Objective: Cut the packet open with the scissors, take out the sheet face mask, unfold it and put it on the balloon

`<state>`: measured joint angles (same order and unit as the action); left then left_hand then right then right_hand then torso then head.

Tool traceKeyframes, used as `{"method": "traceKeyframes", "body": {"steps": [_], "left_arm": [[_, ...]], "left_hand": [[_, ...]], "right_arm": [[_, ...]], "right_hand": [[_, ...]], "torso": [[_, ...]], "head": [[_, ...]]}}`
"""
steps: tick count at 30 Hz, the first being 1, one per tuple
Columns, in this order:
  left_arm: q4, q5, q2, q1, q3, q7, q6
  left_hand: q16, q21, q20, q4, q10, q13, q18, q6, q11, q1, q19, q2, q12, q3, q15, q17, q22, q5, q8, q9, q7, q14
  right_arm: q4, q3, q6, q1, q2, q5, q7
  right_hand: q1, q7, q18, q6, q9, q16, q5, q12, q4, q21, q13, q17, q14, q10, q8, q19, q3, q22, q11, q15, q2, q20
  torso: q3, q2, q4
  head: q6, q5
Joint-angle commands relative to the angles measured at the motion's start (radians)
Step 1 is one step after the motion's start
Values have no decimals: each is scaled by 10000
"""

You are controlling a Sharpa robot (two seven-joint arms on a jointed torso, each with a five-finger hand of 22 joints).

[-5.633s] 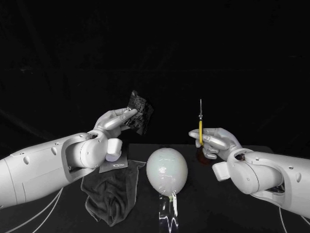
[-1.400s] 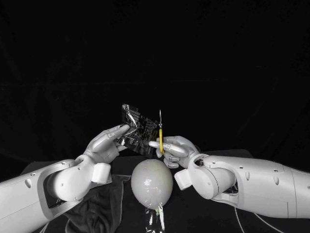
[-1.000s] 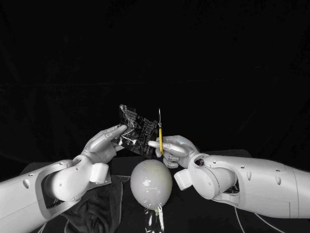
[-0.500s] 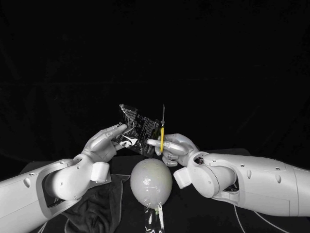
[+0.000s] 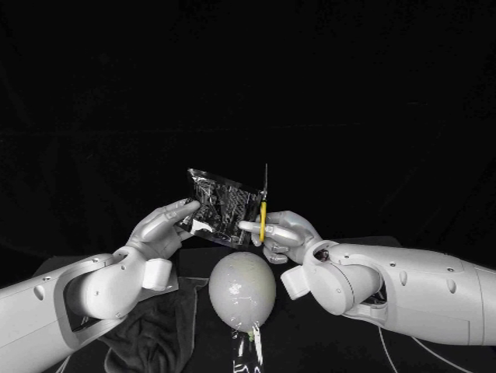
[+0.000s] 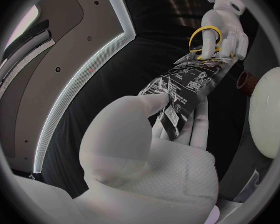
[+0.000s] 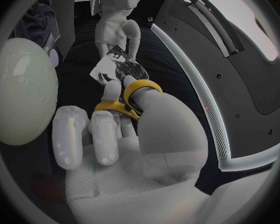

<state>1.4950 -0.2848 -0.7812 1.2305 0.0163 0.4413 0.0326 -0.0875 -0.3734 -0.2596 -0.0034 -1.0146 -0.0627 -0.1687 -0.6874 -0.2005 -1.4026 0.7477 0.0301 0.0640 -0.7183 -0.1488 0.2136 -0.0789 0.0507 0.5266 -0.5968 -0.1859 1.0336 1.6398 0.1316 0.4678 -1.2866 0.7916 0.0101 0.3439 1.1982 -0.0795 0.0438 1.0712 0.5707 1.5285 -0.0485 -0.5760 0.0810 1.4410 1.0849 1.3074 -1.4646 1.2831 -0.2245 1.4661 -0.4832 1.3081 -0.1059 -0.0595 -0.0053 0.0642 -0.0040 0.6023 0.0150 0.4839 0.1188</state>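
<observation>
Against a black backdrop, the black tabletop (image 5: 316, 350) carries a pale balloon (image 5: 242, 289) lying beside a dark cloth (image 5: 158, 326). Above the balloon, the left hand (image 5: 164, 229) pinches the dark printed packet (image 5: 220, 203) by one end and holds it raised in the air. The right hand (image 5: 280, 235) grips the yellow-handled scissors (image 5: 263, 210) with the blades pointing up, right at the packet's far edge. Whether the blades touch the packet cannot be told.

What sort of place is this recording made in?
Probably a staged robot test bench: a black table against a black backdrop, a balloon lying on it, the left hand holding a packet, the right hand scissors.
</observation>
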Motion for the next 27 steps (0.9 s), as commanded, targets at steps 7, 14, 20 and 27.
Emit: {"method": "traceKeyframes", "body": {"steps": [7,14,20,27], "left_arm": [[53,1167,-77,2,7,-207,442],[89,2142,-91,2,22,-779,359],[107,2693,-104,3,30,-1231,139],[25,3056,-133,5,35,-1717,-32]], "left_hand": [[176,389,-259,546,182,-19,269,205,-33,1292,-582,1273,36,1015,-163,-54,130,-21,-624,565,-746,-421],[111,359,-273,864,193,-29,27,130,-80,1829,-251,2025,62,2167,-170,-5,71,-22,-938,972,-816,-432],[64,388,-287,1045,272,-23,-68,227,-118,1926,-68,2197,43,2804,-182,35,88,-26,-1157,1214,-877,-401],[-15,473,-245,1158,246,-29,-146,290,-86,1255,438,1972,79,4045,-142,107,109,-23,-1391,1621,-837,-320]], "right_arm": [[175,-17,120,-27,114,775,-263],[264,-17,461,-33,172,1253,-748],[241,-16,630,-50,242,1548,-1164],[93,-12,391,-118,325,2128,-1985]], "right_hand": [[302,135,-22,-260,892,66,4,-5182,91,-191,-207,2012,-917,2233,-455,-96,-458,1854,1214,-132,932,-221],[-86,157,-21,-603,1762,61,-3,-5058,320,-215,-452,2008,-916,2257,-825,-90,-1060,1862,1225,-160,894,-253],[-171,155,-21,-673,1982,56,-9,-4988,428,-218,-569,2001,-914,2254,-897,-84,-1311,1867,1239,-163,884,-262],[-259,150,-16,-722,2161,50,-17,-5013,536,-238,-587,1993,-913,2263,-941,-91,-1547,1864,1239,-165,849,-265]], "torso": [[-2,2,-2],[0,3,-2],[-4,2,-1],[-4,1,-2]], "head": [[114,-52],[164,-98],[224,-156],[302,-325]]}}
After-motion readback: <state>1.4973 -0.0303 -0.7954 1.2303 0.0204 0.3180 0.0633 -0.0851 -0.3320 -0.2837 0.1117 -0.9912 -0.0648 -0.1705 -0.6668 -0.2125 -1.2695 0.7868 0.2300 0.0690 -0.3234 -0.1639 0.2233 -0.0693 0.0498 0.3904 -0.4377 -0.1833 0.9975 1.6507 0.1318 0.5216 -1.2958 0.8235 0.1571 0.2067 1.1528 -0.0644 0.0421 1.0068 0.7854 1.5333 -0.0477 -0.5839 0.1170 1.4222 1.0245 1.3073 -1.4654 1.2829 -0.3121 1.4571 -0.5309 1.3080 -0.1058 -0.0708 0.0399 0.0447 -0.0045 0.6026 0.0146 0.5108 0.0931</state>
